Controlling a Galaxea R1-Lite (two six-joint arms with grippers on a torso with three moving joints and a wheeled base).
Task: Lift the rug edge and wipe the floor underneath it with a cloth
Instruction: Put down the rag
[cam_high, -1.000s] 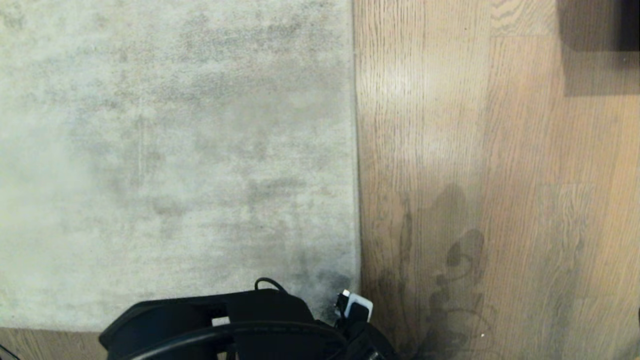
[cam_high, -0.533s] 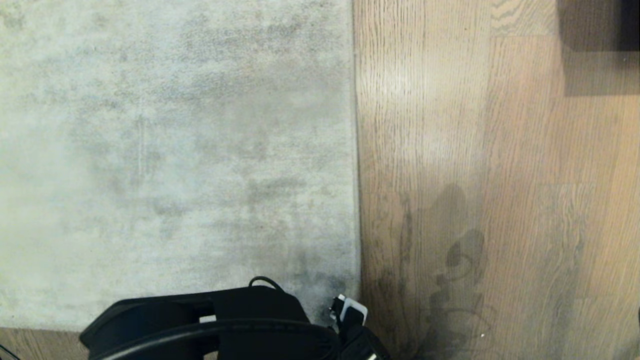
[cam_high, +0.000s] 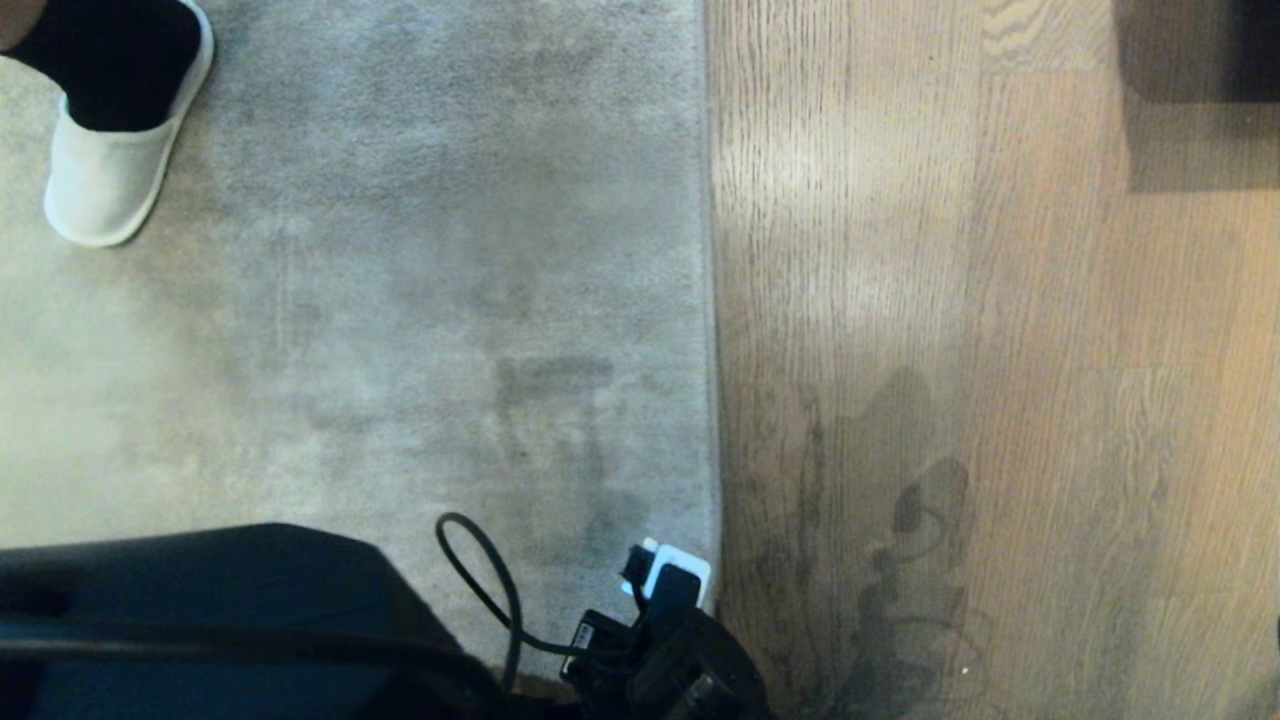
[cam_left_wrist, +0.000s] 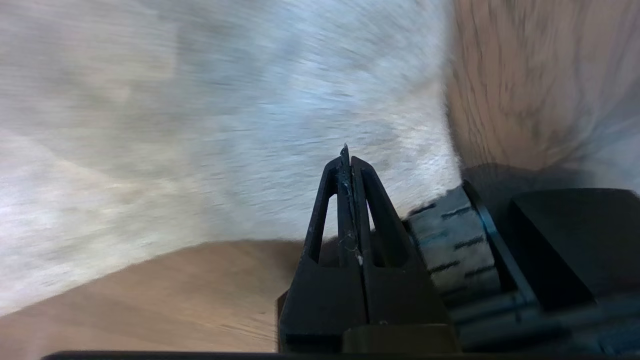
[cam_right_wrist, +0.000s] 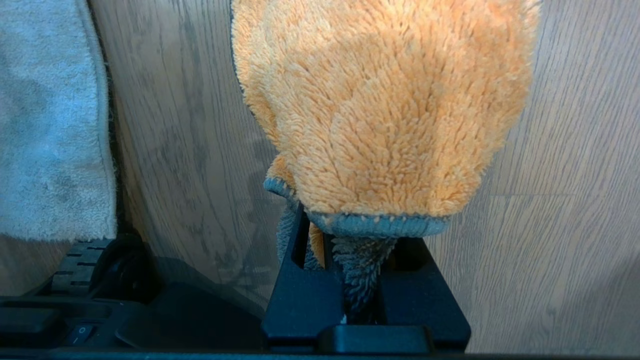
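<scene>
Step in hand: approach to the rug edge (cam_high: 708, 420), which lies flat on the floor (cam_high: 950, 300). Left gripper (cam_left_wrist: 347, 155), clenched and empty, hovers over the rug corner. Right gripper (cam_right_wrist: 345, 280) grasps the cloth (cam_right_wrist: 385, 110). Next: open the left jaws and pinch the border
</scene>
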